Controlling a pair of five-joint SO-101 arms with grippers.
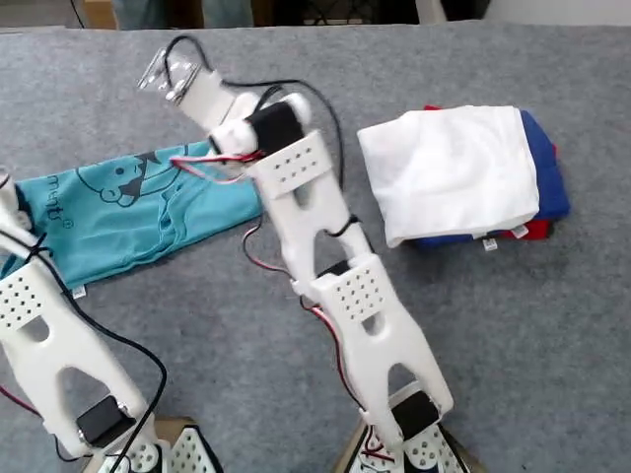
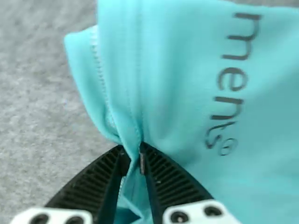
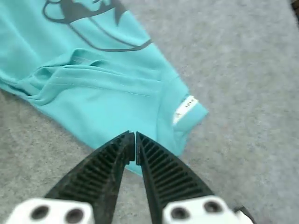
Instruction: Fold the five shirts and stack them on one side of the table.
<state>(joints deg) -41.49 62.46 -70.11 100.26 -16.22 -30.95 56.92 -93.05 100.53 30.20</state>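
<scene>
Grey table (image 1: 513, 345) stretches between the teal shirt (image 1: 118, 217), lying flat by the left edge, and the folded stack (image 1: 454, 172) well apart on the right, with the left gripper (image 2: 131, 150) pinching the shirt's hem and the right gripper (image 3: 134, 136), jaws together, over its opposite end.

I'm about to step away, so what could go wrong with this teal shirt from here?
The left gripper pinches only a thin ridge of the teal shirt; it may slip out when lifted.
The right gripper is shut at the hem with no fabric visibly caught, so that end might stay down and the fold skew.
</scene>
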